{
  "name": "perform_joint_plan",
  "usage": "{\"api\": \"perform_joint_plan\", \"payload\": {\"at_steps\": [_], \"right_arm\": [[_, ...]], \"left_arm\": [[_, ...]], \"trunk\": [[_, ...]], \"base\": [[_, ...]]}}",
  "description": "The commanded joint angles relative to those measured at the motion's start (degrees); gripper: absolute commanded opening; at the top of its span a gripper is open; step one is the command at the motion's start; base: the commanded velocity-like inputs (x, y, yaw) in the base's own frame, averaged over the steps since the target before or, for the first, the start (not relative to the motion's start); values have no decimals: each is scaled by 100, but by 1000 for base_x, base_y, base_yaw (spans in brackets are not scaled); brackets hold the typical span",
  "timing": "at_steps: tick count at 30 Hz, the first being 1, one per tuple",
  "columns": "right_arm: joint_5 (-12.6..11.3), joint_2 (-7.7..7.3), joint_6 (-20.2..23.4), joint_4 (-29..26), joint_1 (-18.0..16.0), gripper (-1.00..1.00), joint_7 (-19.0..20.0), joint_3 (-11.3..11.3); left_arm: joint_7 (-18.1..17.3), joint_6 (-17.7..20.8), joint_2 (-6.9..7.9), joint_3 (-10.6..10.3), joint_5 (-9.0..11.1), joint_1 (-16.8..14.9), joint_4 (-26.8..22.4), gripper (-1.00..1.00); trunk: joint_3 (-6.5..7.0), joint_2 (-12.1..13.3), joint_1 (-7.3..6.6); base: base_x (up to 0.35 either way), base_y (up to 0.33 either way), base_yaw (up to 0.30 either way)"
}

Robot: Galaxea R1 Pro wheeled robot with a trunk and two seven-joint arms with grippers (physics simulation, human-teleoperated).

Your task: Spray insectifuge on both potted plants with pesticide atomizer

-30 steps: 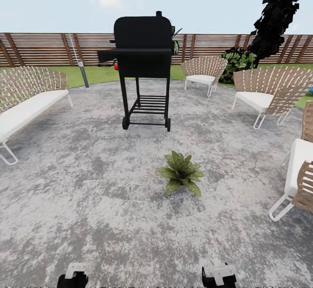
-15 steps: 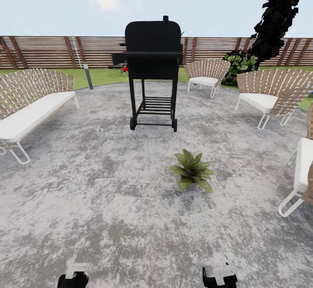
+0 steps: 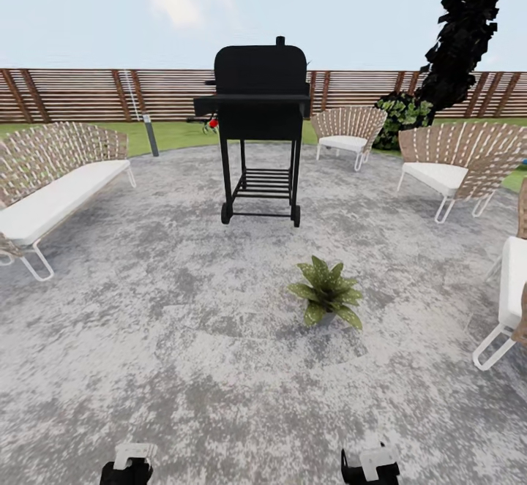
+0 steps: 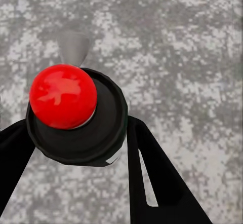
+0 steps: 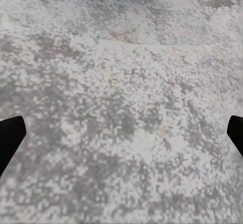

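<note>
Left gripper [image 4: 76,133] clamps a red-capped black object [image 4: 76,115]; right gripper [image 5: 121,133] spread wide over patio [image 5: 126,107].

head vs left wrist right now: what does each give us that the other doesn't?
Head view: one potted plant on the mottled grey patio, with the black grill, wicker chairs and slatted fence beyond it. Left wrist view: a close-up of a black round object with a red dome, clamped in the left end effector. Both: the patio surface and the left end effector.
</note>
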Motion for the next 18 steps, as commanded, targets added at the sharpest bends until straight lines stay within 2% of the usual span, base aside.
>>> {"api": "perform_joint_plan", "payload": {"at_steps": [1,5,16,18], "right_arm": [[40,2,5,6,-4,100,-60,23],[40,2,6,8,-4,100,-60,23],[46,2,6,7,-4,100,-60,23],[46,2,4,8,-4,100,-60,23]], "left_arm": [[-20,-18,4,-16,47,0,8,-100],[6,-31,-2,-22,51,129,-73,-100],[17,-32,6,-18,60,163,-94,-100],[13,-30,4,-13,60,163,-96,-100]], "trunk": [[4,-2,-1],[40,-2,-1],[137,-2,-1],[155,-2,-1]], "base": [[0,0,0],[0,0,0],[0,0,0],[0,145,0]]}}
